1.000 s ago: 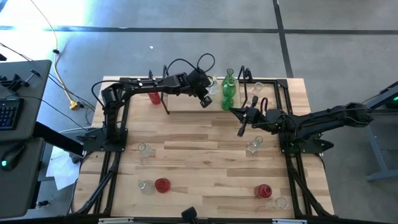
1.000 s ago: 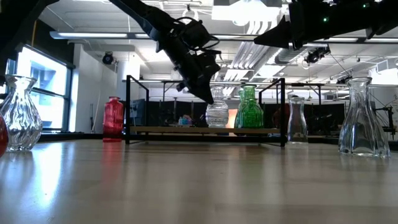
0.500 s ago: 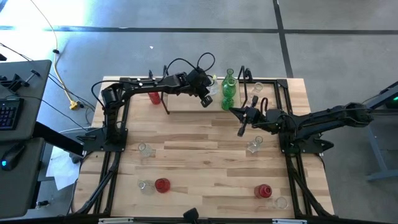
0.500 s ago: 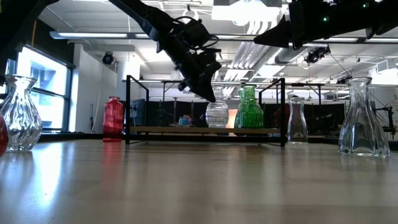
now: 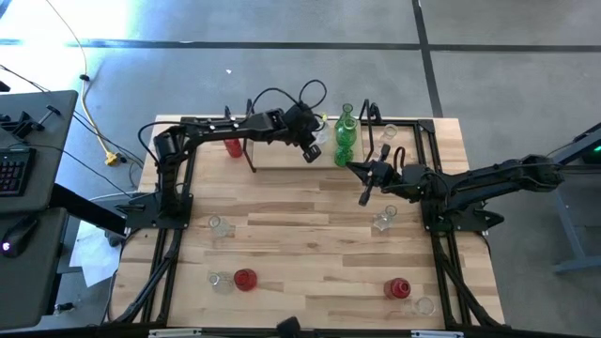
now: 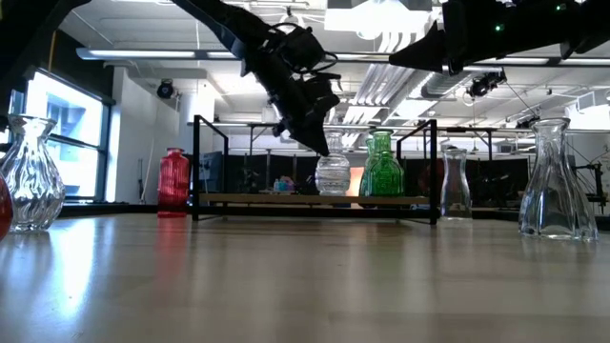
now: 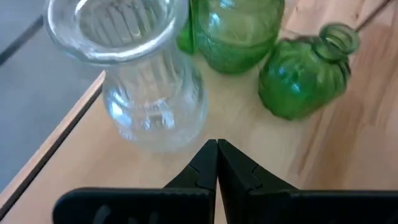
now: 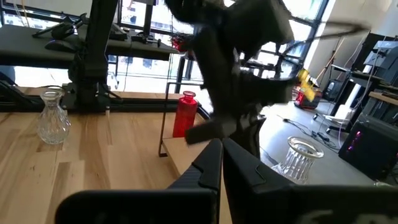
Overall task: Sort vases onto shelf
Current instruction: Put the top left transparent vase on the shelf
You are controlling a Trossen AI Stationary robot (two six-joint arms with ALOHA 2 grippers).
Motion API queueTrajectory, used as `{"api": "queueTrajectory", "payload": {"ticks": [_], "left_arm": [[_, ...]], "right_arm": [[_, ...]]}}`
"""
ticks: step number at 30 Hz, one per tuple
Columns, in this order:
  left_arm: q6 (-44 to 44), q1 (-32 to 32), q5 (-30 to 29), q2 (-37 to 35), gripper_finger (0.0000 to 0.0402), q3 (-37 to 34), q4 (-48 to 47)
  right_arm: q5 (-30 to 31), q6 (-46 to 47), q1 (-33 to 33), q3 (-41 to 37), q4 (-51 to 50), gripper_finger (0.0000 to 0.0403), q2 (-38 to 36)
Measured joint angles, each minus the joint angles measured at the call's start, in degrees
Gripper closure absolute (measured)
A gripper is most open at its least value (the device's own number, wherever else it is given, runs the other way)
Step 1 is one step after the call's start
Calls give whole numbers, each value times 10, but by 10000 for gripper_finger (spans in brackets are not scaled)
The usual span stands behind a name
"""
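The shelf (image 5: 278, 156) (image 6: 257, 199) stands at the table's far edge. On its board stand a clear ribbed vase (image 5: 322, 130) (image 6: 333, 176) (image 7: 146, 81) and three green vases (image 5: 346, 132) (image 6: 381, 170) (image 7: 304, 78). My left gripper (image 5: 308, 153) (image 6: 321, 145) (image 7: 217, 144) is shut and hovers just on the near side of the clear vase, apart from it. My right gripper (image 5: 364, 195) (image 8: 221, 144) is shut and hangs over the table near the shelf's right end, close to the front green vase.
A red vase (image 5: 233, 145) (image 6: 173, 181) (image 8: 185, 115) stands by the shelf's left frame and a clear one (image 5: 391, 131) by its right. More clear and red vases (image 5: 218, 225) (image 5: 245, 279) (image 5: 397, 287) stand on the table's near half. The middle of the table is bare wood.
My left gripper has crept up a little beside the clear vase on the shelf and stayed shut. The right arm and the vases have kept still.
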Motion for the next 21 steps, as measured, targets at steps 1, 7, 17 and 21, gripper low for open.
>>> {"api": "queueTrajectory", "payload": {"ticks": [1,7,17,21], "left_arm": [[5,-4,-8,0,401,20,-23],[28,-49,-32,-1,401,111,-157],[-4,-53,-24,57,402,132,-174],[-9,-32,-24,92,402,166,-193]], "right_arm": [[0,-2,0,0,0,402,0],[0,-4,0,0,0,402,0],[-4,-5,0,0,1,402,0],[-7,-4,2,0,5,402,0]]}}
